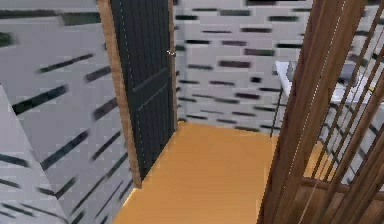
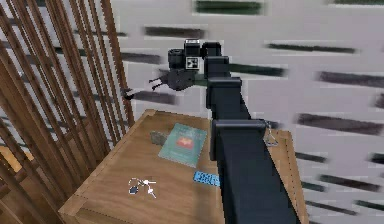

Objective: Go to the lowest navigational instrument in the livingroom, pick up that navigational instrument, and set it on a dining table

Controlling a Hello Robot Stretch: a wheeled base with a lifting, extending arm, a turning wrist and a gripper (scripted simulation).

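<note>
Nearby — teal book (image 2: 183, 143) on table (image 2: 110, 185), print illegible

The arm (image 2: 238, 150) is extended far out, its pincer (image 2: 152, 82) aimed toward the arm side view's left.

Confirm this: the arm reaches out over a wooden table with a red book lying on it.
Not quite. The book is teal, not red; the arm side view shows it. The rest holds: the arm reaches out over the wooden table where it lies.
</note>
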